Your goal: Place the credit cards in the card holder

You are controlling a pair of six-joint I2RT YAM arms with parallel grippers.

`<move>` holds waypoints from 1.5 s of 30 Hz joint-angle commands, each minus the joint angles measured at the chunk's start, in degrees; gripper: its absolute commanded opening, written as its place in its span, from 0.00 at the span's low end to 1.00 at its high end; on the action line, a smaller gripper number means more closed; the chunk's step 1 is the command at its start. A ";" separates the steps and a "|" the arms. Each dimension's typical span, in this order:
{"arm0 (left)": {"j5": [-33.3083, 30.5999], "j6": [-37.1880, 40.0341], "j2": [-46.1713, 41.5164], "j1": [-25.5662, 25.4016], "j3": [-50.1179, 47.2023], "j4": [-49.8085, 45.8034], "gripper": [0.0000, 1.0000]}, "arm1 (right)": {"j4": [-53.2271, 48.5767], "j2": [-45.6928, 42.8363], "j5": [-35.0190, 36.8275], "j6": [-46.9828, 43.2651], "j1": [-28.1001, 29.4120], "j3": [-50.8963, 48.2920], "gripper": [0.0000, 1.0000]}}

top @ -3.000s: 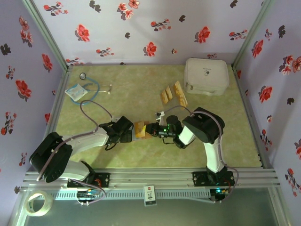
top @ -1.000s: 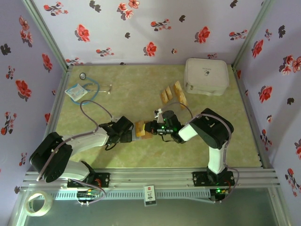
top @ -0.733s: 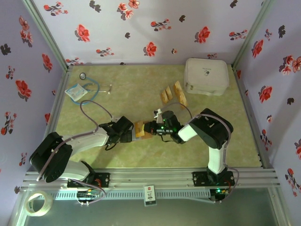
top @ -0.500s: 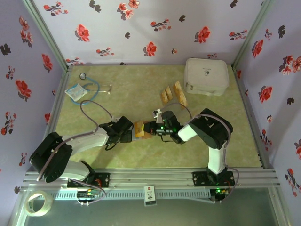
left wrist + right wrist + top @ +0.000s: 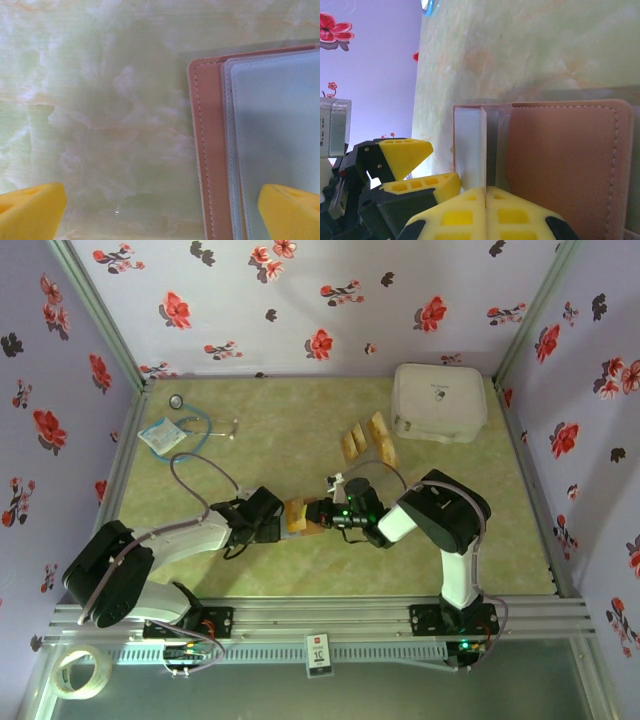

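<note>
Lying open on the green marbled bench (image 5: 280, 420), the card holder (image 5: 303, 516) sits a little nearer than the middle, between the ends of the two arms. The left pincer (image 5: 280, 523) reaches in from the left with its jaws spread wide. From its wrist camera, one yellow fingertip (image 5: 31, 210) hangs over bare bench. The other is over the card holder's pale clear sleeve (image 5: 275, 125), so the stitched brown edge lies between them. Whether either tip touches anything I cannot tell.

The right pincer (image 5: 320, 512) comes in from the right, its jaws pressed together with no gap. In its wrist camera the tips meet the end of the clear sleeve (image 5: 470, 145), which stands up on edge beside the flat brown flap. Whether the sleeve is pinched between them cannot be told. The left pincer's yellow fingers show apart just left of that sleeve.

The credit cards (image 5: 368, 440), a small cluster of tan rectangles, lie on the bench far and right of the card holder. They are well apart from it and just beside the near left corner of the white case (image 5: 438, 402). A stethoscope (image 5: 176, 401) and a small packet (image 5: 160, 436) lie at the far left.
</note>
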 commanded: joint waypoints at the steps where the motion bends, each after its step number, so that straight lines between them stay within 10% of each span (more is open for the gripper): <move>1: -1.75 -0.66 0.83 -0.27 -1.38 -2.19 1.00 | 1.50 1.09 -0.49 0.26 0.50 -0.97 0.00; 45: -1.64 -0.65 1.57 -0.36 -1.41 -1.70 1.00 | 2.74 3.96 -2.99 1.91 0.98 0.90 0.00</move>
